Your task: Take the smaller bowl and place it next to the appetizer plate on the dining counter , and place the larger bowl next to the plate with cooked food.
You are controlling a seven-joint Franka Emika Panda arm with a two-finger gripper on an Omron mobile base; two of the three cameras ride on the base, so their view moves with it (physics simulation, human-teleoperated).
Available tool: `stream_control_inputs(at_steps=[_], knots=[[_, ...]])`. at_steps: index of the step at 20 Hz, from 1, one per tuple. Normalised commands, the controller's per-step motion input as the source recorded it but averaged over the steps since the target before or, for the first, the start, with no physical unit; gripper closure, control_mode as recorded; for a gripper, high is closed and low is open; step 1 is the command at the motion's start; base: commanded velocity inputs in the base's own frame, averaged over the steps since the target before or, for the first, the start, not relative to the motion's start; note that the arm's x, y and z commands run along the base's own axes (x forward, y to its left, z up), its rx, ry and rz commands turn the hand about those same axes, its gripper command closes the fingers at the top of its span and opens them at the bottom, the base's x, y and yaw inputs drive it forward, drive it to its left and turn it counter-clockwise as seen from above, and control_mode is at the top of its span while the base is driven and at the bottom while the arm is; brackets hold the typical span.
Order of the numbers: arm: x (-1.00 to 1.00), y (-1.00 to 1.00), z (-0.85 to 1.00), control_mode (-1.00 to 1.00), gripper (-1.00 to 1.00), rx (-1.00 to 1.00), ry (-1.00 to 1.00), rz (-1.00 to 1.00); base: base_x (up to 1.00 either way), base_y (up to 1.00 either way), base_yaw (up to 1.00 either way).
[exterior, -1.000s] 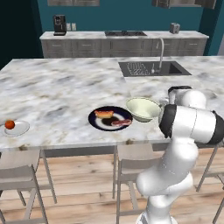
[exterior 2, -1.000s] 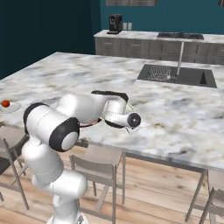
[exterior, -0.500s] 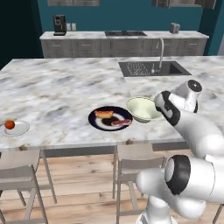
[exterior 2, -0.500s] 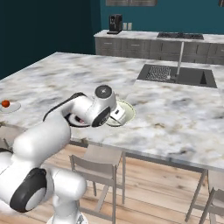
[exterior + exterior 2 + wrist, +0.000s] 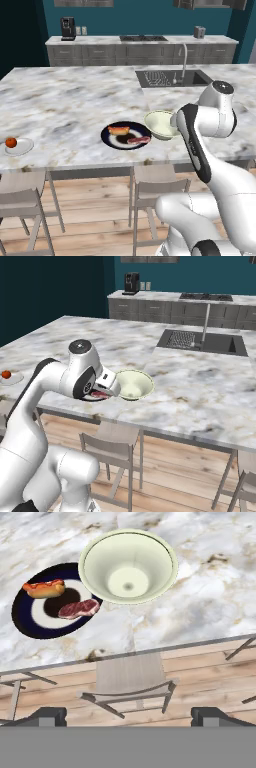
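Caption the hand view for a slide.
Open gripper above larger bowl beside plate with cooked food on dining counter.

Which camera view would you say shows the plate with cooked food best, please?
The hand view: the plate with cooked food lies nearly whole, both pieces distinct. The left base view shows it smaller; in the right base view the arm covers most of it.

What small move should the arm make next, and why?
Probably draw the open pincer farther back: the larger bowl already sits on the dining counter against the plate with cooked food, and nothing is held.
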Motion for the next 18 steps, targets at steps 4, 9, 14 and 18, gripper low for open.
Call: stream_control_inputs(at_steps=[4, 9, 14, 18], knots=[[-1.00, 0.55, -0.26, -1.00, -1.00, -0.04, 0.07, 0.10, 0.00, 0.00, 0.00], [-0.41, 0.06, -0.46, -1.00, -1.00, -0.09, -0.01, 0.00, 0.00, 0.00, 0.00], [-0.18, 0.00, -0.24, 1.00, -1.00, -0.03, -0.02, 0.00, -0.14, -0.02, 0.00], [0.00, 0.00, 0.00, 1.00, -1.00, 0.00, 0.00, 0.00, -0.85, -0.65, -0.06]])
